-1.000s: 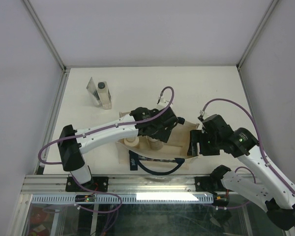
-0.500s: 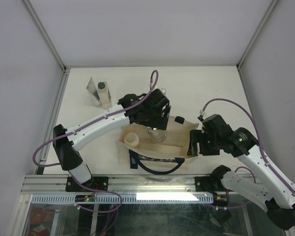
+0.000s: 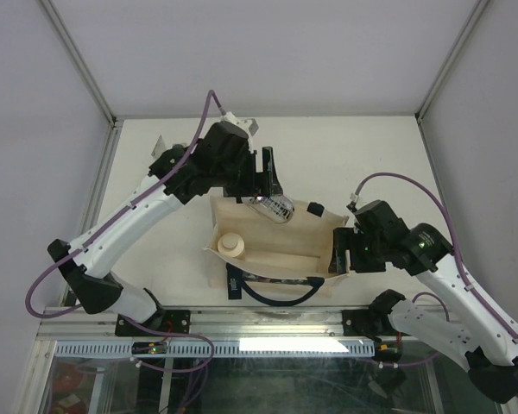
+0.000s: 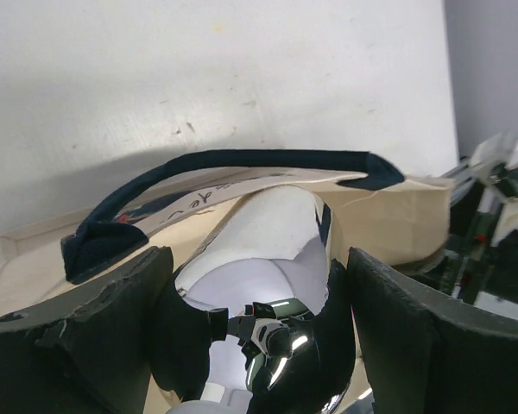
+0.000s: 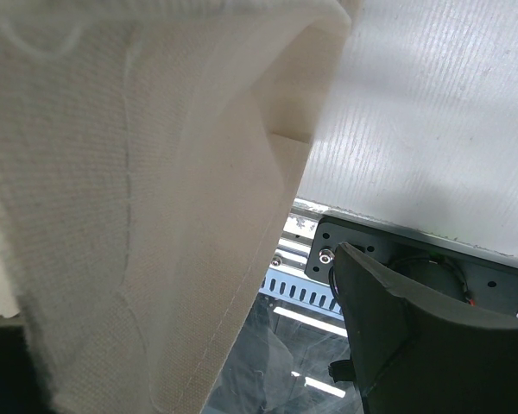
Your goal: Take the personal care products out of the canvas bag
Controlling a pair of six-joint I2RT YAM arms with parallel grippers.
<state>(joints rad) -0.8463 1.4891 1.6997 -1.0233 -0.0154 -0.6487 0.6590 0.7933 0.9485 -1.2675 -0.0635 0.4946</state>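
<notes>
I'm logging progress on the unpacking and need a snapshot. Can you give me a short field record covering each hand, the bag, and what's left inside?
left hand: shut on the silvery bottle
silvery bottle position: over the bag's far rim
right hand: shut on the right end of the canvas bag
canvas bag: mouth open, navy handle at near side
left inside: beige bottle, at the left end

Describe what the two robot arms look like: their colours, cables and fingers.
Both arms are alike. The left arm and right arm have white tubular links joined by bulky black joint housings. A purple cable loops loosely along each, outside the shell. The fingers are broad, matte black blocks with rough edges. No markings are readable.
</notes>
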